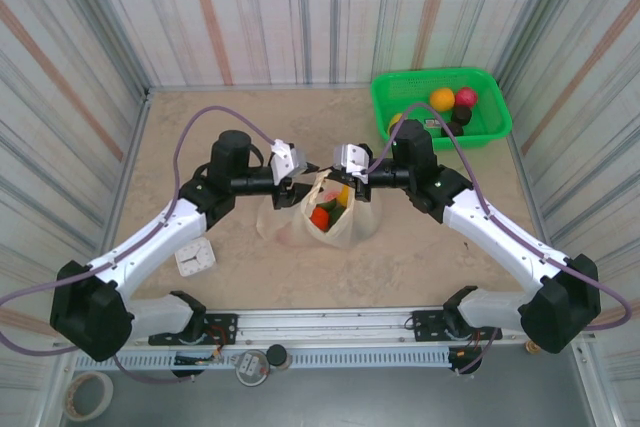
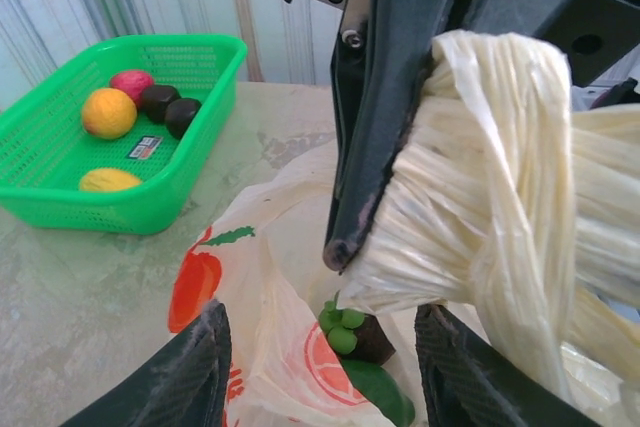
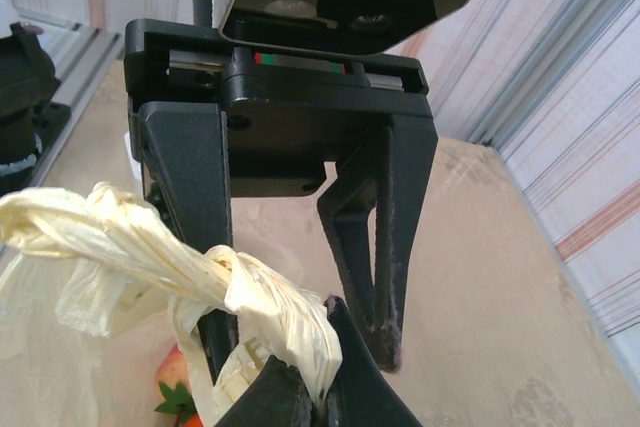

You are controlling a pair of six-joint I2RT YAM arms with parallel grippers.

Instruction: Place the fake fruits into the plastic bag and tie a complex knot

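Observation:
The cream plastic bag [image 1: 340, 222] stands at the table's middle between both grippers, with fake fruits inside: a red one [image 1: 320, 215] and a dark one with a green leafy cap. Its handle strips are twisted into a knot [image 2: 510, 177]. My right gripper [image 3: 325, 352] is shut on a strip of that twist just above the bag's mouth. My left gripper [image 2: 320, 372] faces it, hanging over the bag with its jaws half open and gripping nothing. More fake fruits lie in the green basket [image 1: 480, 132]: an orange [image 1: 442, 99], a pink one [image 1: 466, 97] and dark ones [image 2: 170, 107].
The basket stands at the back right, close behind the right arm. A small white square device [image 1: 195, 258] lies on the table beside the left arm. Striped walls close in the back and both sides. A tape roll [image 1: 88, 397] lies below the front rail.

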